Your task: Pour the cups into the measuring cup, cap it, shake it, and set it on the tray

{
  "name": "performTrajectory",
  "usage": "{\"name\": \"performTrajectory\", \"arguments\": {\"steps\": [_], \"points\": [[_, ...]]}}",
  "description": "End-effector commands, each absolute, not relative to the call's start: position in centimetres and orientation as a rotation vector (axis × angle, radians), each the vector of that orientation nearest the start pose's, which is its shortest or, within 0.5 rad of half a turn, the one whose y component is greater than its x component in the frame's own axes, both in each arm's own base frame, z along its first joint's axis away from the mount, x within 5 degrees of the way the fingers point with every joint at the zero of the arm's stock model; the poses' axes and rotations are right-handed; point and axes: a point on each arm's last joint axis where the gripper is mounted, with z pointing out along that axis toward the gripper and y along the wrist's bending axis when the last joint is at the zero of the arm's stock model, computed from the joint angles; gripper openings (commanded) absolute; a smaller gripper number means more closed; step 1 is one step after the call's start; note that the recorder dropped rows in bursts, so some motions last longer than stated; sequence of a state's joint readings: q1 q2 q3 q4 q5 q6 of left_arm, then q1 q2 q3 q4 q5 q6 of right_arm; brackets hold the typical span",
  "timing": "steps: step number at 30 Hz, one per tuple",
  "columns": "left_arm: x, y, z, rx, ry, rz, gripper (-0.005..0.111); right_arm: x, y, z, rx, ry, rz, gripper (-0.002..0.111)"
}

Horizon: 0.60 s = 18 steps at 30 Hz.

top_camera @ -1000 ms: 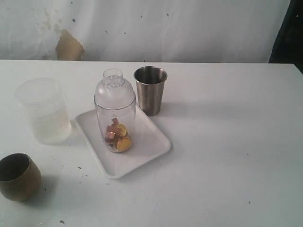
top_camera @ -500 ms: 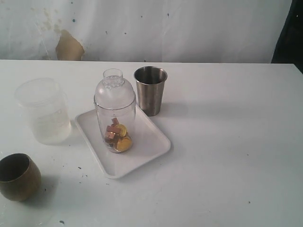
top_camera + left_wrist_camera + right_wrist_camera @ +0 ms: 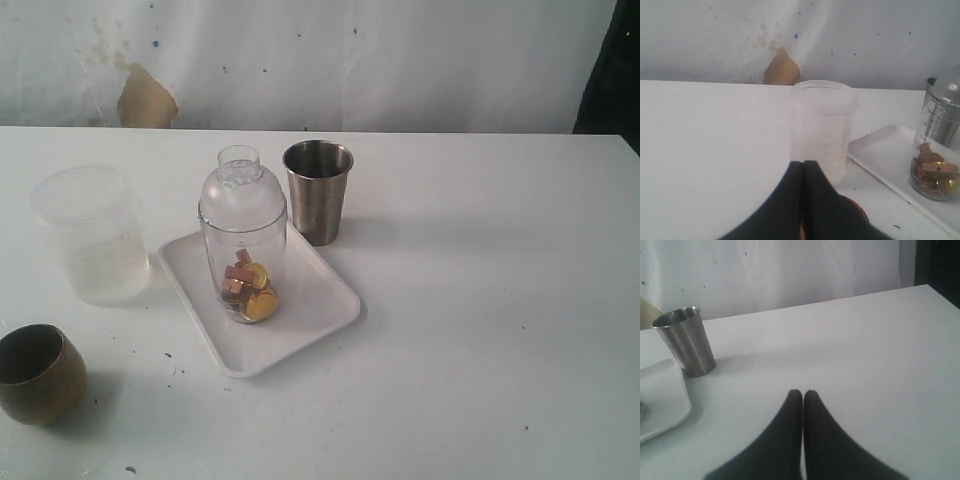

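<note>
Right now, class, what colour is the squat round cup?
The squat cup is brownish brass, shown best in the exterior view.

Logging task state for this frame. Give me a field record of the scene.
measuring cup: capped, upright on tray
contents: brown and yellow pieces at the bottom
tumbler: upright, by tray's far corner
brass cup: upright, front left, apart from tray
jar: upright, left of tray
left end effector: shut, empty
right end effector: shut, empty
</note>
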State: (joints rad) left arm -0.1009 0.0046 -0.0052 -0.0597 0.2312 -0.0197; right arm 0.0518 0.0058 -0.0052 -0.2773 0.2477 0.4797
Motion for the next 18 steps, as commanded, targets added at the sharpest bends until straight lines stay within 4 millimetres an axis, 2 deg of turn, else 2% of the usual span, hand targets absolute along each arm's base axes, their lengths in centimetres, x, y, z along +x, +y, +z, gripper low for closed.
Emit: {"name": "performTrajectory", "arguments": {"steps": [1, 5, 18], "points": [[5.51, -0.70, 19.21, 0.033, 1.717, -0.147, 0.000, 5.55, -0.44, 19.18, 0.083, 1.717, 0.027, 0.000], [5.51, -0.70, 19.21, 0.033, 1.717, -0.147, 0.000, 5.54, -0.53, 19.18, 0.021, 1.719, -0.052, 0.000], [5.51, -0.70, 19.21, 0.033, 1.717, -0.147, 0.000, 5.47, -0.77, 18.94, 0.058, 1.746, -0.078, 0.000]]}}
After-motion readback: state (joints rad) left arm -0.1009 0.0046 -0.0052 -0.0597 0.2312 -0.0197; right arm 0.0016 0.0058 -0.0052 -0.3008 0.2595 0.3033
